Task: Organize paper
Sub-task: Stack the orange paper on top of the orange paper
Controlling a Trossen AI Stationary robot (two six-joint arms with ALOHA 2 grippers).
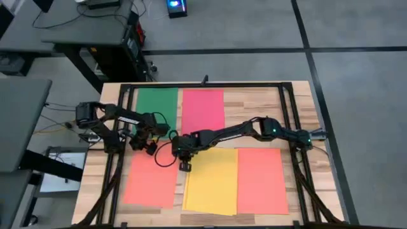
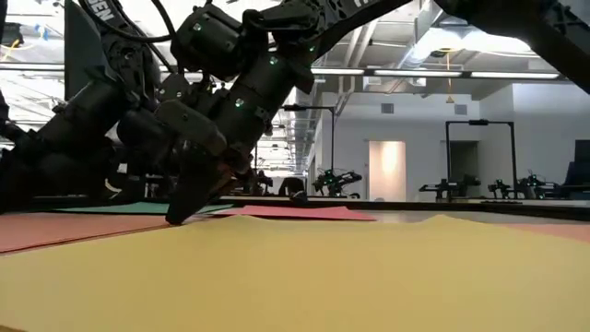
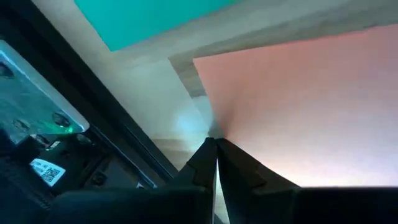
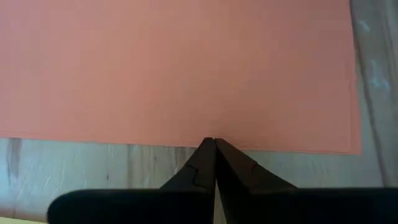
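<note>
Five sheets of paper lie flat on the wooden table: green (image 1: pixel 157 102) and pink-red (image 1: pixel 203 108) at the far side, an orange sheet (image 1: pixel 151 181), a yellow one (image 1: pixel 212 181) and a second orange one (image 1: pixel 262 181) at the near side. My left gripper (image 1: pixel 151 148) is shut at the left edge of the left orange sheet (image 3: pixel 311 106). My right gripper (image 1: pixel 185 166) is shut, its tips down at that sheet's right long edge (image 4: pixel 214 145), beside the yellow sheet's far left corner. My left gripper has its two fingertips at the left orange sheet's left edge, coming slanted from the table's left. The paper bends up a little toward the tips and the rest lies on the table. My right gripper (image 2: pixel 180 219) slants down from the table's right, its shut tips meeting the orange sheet's right long edge (image 4: pixel 186 144). Whether paper lies between the fingers, I cannot tell.
A black metal frame (image 1: pixel 210 84) runs around the table top, with rails along both sides (image 1: pixel 299 172). The yellow sheet (image 2: pixel 323 277) bulges up slightly near the table's front. Bare wood (image 1: pixel 254 121) shows between the pink-red sheet and the right arm.
</note>
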